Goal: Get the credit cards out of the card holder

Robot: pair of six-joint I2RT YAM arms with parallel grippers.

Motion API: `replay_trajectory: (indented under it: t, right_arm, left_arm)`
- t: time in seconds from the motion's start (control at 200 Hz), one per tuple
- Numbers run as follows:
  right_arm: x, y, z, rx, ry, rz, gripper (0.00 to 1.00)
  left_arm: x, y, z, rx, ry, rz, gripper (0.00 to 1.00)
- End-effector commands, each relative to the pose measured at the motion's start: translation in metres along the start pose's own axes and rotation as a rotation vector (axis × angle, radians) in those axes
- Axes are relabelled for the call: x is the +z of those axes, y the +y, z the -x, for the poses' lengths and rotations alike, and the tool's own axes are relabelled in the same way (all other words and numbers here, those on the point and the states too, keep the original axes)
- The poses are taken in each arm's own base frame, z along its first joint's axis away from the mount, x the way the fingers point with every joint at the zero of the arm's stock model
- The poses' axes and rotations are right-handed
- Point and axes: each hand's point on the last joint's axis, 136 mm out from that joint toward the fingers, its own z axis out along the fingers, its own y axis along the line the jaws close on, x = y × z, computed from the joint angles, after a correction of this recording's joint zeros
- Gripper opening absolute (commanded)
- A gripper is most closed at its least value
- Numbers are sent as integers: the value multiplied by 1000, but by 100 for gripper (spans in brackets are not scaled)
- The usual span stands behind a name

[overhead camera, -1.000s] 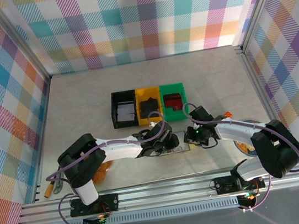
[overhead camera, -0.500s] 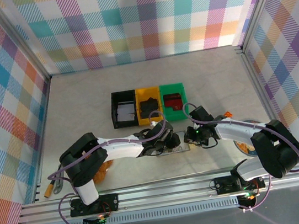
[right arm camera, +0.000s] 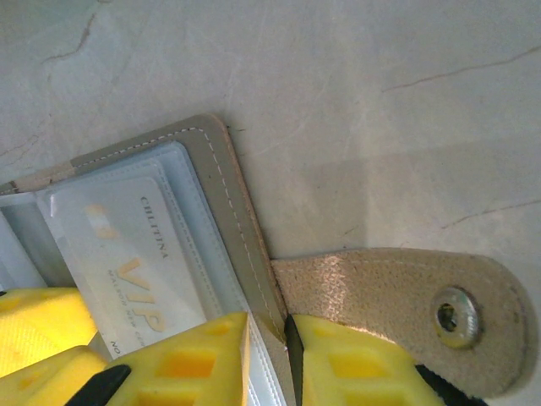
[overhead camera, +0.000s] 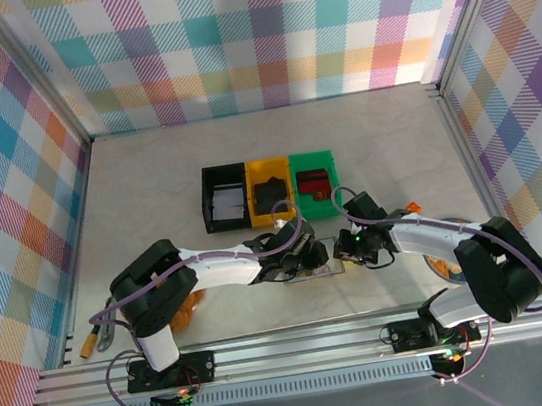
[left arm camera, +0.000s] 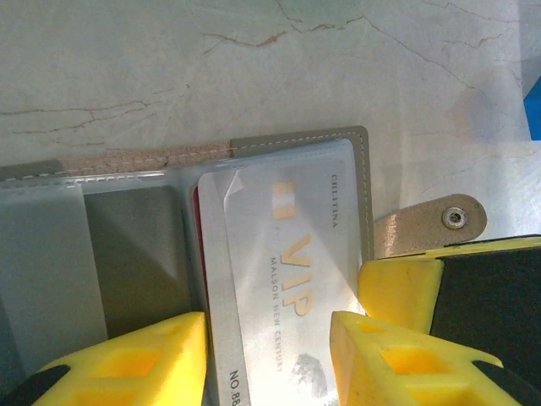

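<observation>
The holder (left arm camera: 296, 139) lies open on the surface (left arm camera: 254, 51). The right claw (right arm camera: 283, 330) is clamped on its edge, beside the tab (right arm camera: 380, 296). The left claw (left arm camera: 266, 330) is apart, with a silver card (left arm camera: 287, 254) between its fingers.

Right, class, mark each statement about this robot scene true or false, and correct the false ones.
1. The card holder lies open on the table. True.
2. The silver card in the holder's clear sleeve reads VIP. True.
3. The right gripper is clamped on the snap button. False: it pinches the holder's edge beside the tab, and the button lies free.
4. From left to right in the top view, the bins run green, yellow, black. False: the order is black bin, yellow bin, green bin.
</observation>
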Motion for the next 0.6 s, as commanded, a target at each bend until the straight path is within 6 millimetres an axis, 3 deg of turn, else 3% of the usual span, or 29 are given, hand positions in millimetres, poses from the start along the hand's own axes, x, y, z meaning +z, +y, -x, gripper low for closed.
replay_trajectory:
  t: [0.0, 0.17, 0.6]
  right_arm:
    - [8, -4, -5, 11, 32, -13, 22]
    - [10, -3, -7, 17, 42, -1, 22]
    - [11, -4, -9, 18, 48, 4, 22]
  left_arm:
    - [3, -1, 1, -2, 20, -8, 43]
    - [8, -7, -2, -21, 33, -55, 41]
    - [-8, -22, 6, -55, -21, -159, 35]
